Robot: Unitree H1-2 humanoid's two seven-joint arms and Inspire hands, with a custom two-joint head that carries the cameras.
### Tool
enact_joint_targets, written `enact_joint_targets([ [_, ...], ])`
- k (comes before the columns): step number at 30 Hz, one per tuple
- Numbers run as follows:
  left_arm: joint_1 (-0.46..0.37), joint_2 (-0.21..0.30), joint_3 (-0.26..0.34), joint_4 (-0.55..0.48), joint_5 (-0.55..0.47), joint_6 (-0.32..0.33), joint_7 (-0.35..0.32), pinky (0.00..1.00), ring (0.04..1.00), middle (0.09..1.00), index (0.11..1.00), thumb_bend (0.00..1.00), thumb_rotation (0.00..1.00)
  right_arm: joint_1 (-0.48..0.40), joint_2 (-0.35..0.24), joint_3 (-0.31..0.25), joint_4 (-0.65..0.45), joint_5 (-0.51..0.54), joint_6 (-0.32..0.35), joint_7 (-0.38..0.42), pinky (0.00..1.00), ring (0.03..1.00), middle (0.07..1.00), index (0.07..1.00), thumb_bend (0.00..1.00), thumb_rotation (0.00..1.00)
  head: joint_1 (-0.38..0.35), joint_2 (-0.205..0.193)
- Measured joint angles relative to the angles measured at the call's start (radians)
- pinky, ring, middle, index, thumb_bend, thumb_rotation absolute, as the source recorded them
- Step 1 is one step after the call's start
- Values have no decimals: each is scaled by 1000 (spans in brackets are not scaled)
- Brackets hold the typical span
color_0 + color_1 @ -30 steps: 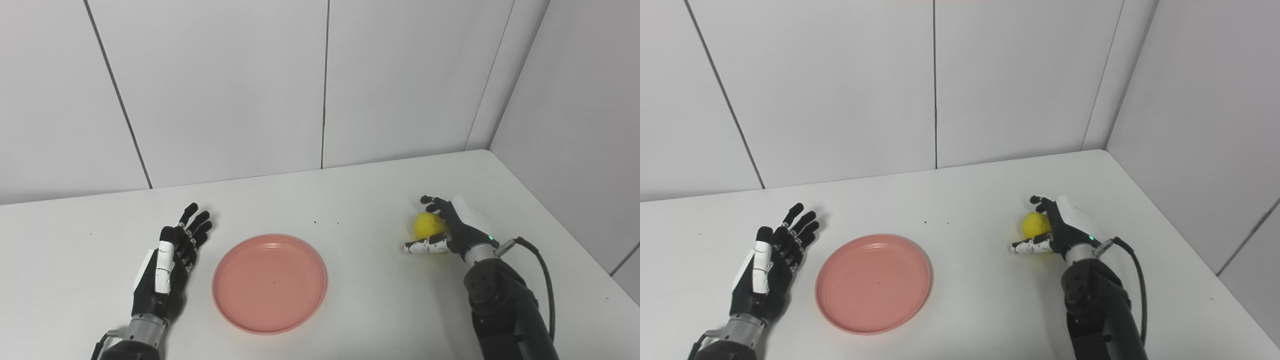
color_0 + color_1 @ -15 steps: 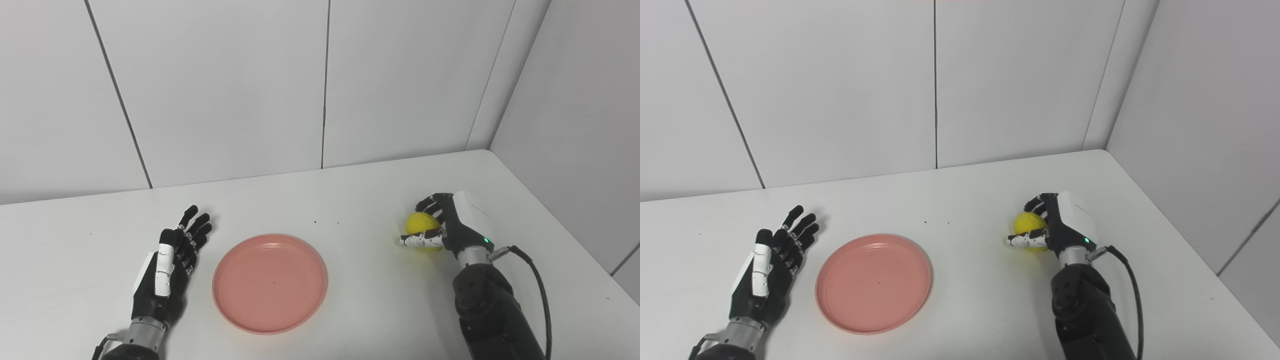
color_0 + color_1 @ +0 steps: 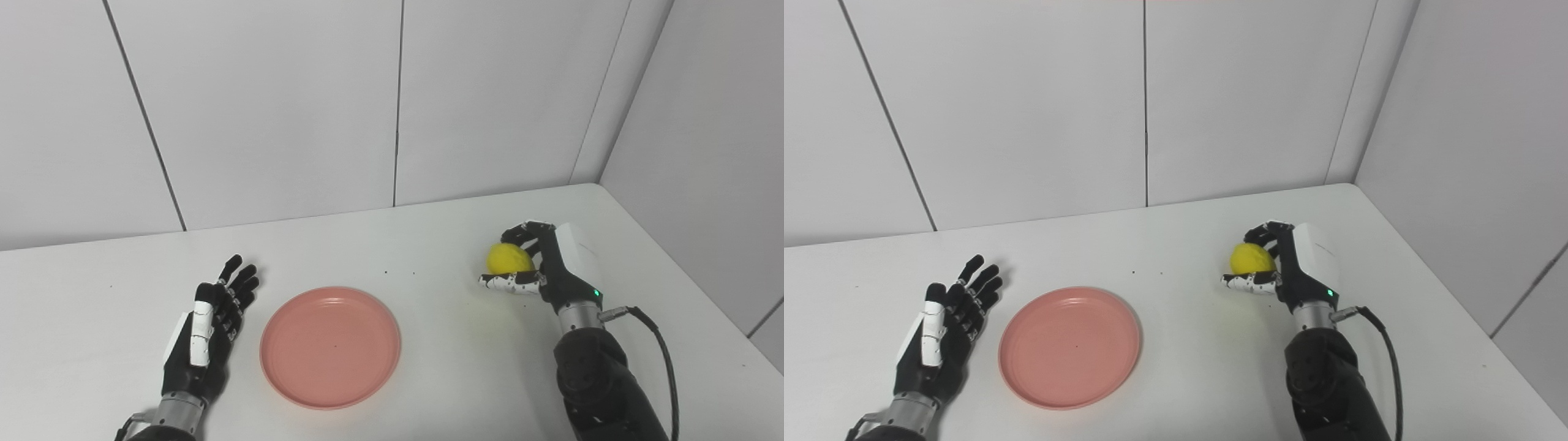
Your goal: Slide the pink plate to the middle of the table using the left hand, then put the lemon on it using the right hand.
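Lemon in the right robot hand's grip, pink plate lying flat on the tabletop!

The white tabletop (image 3: 429, 367) stretches wide under pale wall panels, and near its middle lies the pink plate (image 3: 331, 346), round, smooth, shallow-rimmed, nothing on it. Over on the right, the right robot hand (image 3: 545, 266) has fingers curled round the far side and thumb across the near side of the lemon (image 3: 509, 258), a small bright yellow fruit, held above the tabletop and well apart from the plate. The left robot hand (image 3: 205, 327) lies just beside the plate's left edge, fingers spread and straight, holding nothing at all.
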Motion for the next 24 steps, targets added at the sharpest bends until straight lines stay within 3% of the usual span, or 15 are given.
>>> enact_joint_targets([
  [3, 3, -1, 0, -3, 0, 1, 3, 986, 941, 931, 938, 845, 1000, 0, 14, 28, -24, 4, -27, -3, 147, 218, 470, 485, 528, 0, 3, -2],
  [5, 3, -2, 0, -3, 1, 1, 7, 983, 939, 928, 935, 844, 1000, -4, 23, 50, -29, 4, -38, -6, 184, 258, 469, 496, 524, 0, 8, -2],
  [6, 3, -3, -1, -3, 2, 2, 12, 987, 941, 929, 934, 840, 1000, -7, 30, 62, -29, 3, -42, -7, 234, 325, 459, 527, 514, 0, 18, -2],
  [9, 4, -4, -3, -7, 2, 6, 20, 987, 936, 930, 930, 832, 1000, -18, 40, 93, -29, 4, -56, -7, 199, 397, 496, 490, 517, 0, 44, 3],
  [14, 21, -15, -24, -34, 16, 29, 32, 976, 927, 927, 923, 827, 1000, -31, 61, 151, -27, 8, -95, -4, 164, 396, 500, 484, 517, 0, 103, 5],
  [17, 33, -26, -38, -51, 24, 47, 44, 966, 925, 926, 922, 830, 1000, -33, 67, 191, -20, 14, -106, 11, 249, 360, 466, 534, 509, 0, 175, 9],
  [20, 47, -40, -44, -72, 38, 60, 63, 978, 930, 927, 924, 836, 1000, -34, 71, 215, -12, 27, -118, 28, 204, 391, 493, 498, 515, 0, 209, 11],
  [24, 63, -55, -62, -96, 49, 74, 77, 983, 937, 933, 930, 832, 1000, -38, 80, 247, 14, 54, -140, 50, 337, 395, 470, 530, 513, 0, 261, 12],
])
